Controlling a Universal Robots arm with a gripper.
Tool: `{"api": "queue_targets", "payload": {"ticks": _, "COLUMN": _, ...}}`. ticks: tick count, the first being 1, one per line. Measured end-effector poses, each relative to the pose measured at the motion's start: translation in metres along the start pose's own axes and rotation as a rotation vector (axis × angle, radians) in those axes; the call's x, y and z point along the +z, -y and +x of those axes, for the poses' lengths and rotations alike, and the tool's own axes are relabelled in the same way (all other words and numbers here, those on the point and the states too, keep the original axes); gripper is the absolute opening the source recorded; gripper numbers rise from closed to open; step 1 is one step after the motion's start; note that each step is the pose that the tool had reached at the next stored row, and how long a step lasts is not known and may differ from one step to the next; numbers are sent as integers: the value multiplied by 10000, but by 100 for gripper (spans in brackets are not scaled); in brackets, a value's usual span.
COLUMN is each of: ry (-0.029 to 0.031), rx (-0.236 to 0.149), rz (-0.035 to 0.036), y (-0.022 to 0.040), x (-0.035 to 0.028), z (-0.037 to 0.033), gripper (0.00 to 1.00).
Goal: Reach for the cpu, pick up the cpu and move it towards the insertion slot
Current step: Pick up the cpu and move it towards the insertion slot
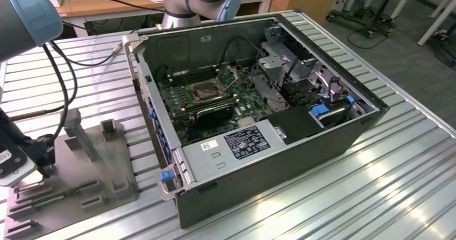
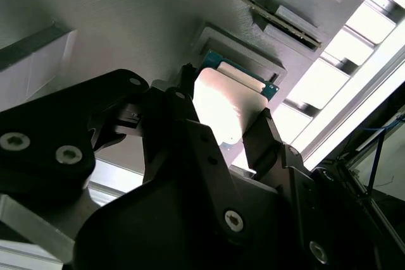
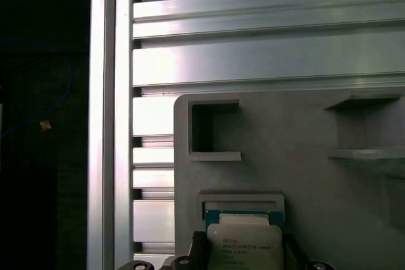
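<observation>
The cpu [image 2: 221, 109] is a pale silvery square with a thin teal rim. It lies at its square grey recess [image 3: 240, 199] in the fixture plate. My gripper [image 2: 224, 102] is shut on it, with one black finger [image 2: 269, 134] against each of two opposite edges. In the first wrist view the cpu [image 3: 243, 245] shows between the fingertips [image 3: 199, 245] of the gripper [image 3: 243, 252]. In the exterior view the gripper [image 1: 25, 181] hangs low over the plate at the exterior view's far left. The insertion slot [image 1: 202, 94], a dark socket in a metal frame, is on the motherboard inside the open case, well away to the right.
The grey fixture plate [image 1: 93, 168] carries upright posts [image 1: 77, 133] and a green memory stick [image 1: 55, 197]. The open computer case [image 1: 299, 138] has tall walls around the motherboard. Black cables [image 1: 63, 85] trail by the arm. The slatted aluminium table [image 1: 399, 170] extends right.
</observation>
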State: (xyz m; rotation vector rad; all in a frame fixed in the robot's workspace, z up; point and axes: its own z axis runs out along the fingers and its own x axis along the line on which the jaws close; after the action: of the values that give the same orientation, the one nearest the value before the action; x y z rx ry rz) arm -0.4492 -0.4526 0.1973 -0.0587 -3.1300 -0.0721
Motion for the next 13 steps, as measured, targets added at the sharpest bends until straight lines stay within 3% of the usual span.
{"api": "queue_targets", "payload": {"ticks": 13, "ry": 0, "rx": 0, "rz": 0, "y": -2, "x": -38, "z": 0, "gripper": 55}}
